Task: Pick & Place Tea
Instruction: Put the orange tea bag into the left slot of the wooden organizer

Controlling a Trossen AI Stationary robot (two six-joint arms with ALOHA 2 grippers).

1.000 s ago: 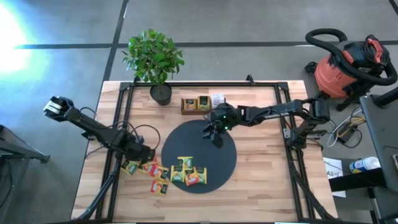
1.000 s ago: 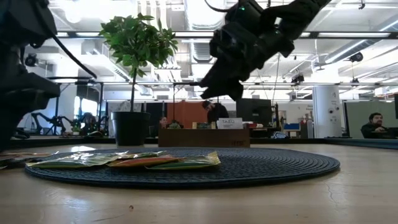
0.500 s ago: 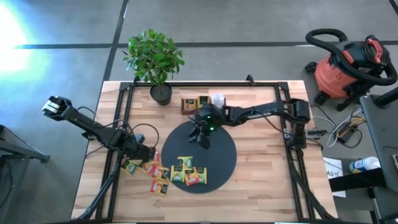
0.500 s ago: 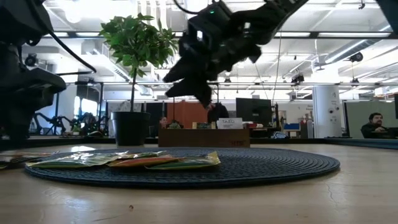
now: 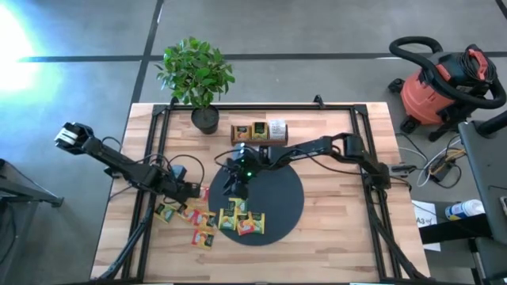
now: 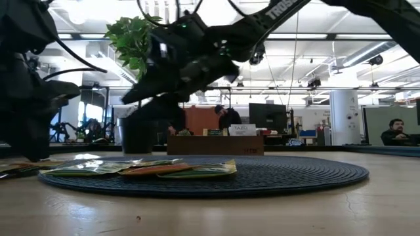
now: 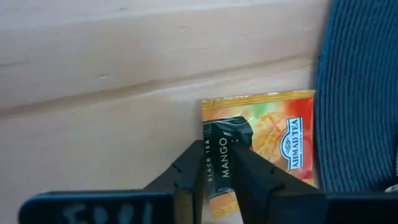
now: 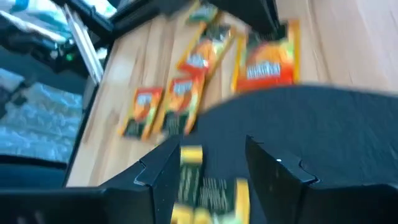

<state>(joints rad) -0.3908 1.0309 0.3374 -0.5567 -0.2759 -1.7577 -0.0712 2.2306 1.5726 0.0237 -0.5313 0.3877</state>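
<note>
Near the table's left edge, the left claw [image 7: 217,163] is about to pinch an orange paper mango sachet [image 7: 261,146] by one edge; it may slip. The right claw [image 8: 208,165] hovers wide.

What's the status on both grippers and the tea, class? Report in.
Left gripper closing on the orange mango sachet beside the black mat. Right gripper open above mat's sachets. Nothing blocking.

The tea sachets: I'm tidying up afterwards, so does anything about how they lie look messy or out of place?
Yes. Several tea sachets lie scattered at odd angles on the bare wood beside the black mat, and a few overlap on its edge. Only some stand in the wooden tray.
</note>
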